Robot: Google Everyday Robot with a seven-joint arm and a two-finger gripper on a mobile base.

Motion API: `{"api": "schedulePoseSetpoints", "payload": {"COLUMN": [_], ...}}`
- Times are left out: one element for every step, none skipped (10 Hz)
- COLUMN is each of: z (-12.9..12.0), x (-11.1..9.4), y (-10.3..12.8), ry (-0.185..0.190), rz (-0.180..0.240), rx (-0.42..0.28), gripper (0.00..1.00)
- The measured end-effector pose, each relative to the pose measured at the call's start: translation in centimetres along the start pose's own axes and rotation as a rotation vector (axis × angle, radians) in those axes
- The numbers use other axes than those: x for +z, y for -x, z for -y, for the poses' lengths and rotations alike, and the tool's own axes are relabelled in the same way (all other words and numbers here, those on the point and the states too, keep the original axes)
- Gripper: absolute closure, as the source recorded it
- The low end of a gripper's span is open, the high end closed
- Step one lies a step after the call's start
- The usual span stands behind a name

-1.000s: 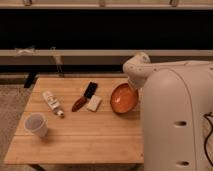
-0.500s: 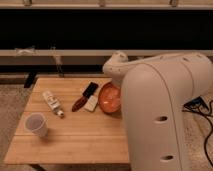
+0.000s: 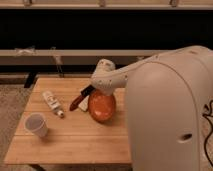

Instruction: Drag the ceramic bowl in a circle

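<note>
Your gripper (image 3: 102, 91), fingers nearly closed, sits at the far rim of the glossy orange-red ceramic bowl (image 3: 102, 106) mid-surface; I judge the circle unfinished.

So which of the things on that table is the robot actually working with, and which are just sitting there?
In the job:
- ceramic bowl, orange-red
- claw, nearly shut, at the bowl's far rim, under the white arm

Just lying about:
- white cup, front left
- white tube
- dark red packet
- black item
- wooden table

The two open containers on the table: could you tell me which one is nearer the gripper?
The ceramic bowl, wide and orange-red, directly beneath the nearly shut gripper. The small white cup stands far off at the table's left.
</note>
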Motion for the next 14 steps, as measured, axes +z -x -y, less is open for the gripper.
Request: {"api": "schedulePoseSetpoints", "payload": {"z": [-1.2,-2.4,-3.6,-4.0,-4.2,-4.0,-3.3,-2.3,-0.7,1.1,2.7,4.4,6.3,7.2], "x": [-0.6,-1.0,-0.8,-0.2,0.9,1.8,2.7,3.4,4.2,5.1,6.0,6.9,7.8,8.3], "y": [-0.8,-1.8,-3.4,-4.8,-6.6,-8.1,-10.1,-11.9,-13.7,-15.0,-15.7,-16.1,-16.2,-15.9], "ry": [0.01,0.027,0.05,0.06,0.074,0.084,0.09,0.093,0.094,0.093,0.091,0.088,0.084,0.08], "rz": [0.008,0.012,0.007,-0.007,-0.03,-0.049,-0.076,-0.101,-0.128,-0.151,-0.171,-0.189,-0.207,-0.214], "rx": [-0.013,-0.025,-0.034,-0.035,-0.031,-0.02,0.0,0.031,0.074,0.12,0.155,0.189,0.227,0.247], "gripper": [0.9,0.9,0.9,0.9,0.9,0.9,0.9,0.9,0.9,0.9,0.9,0.9,0.9,0.9]}}
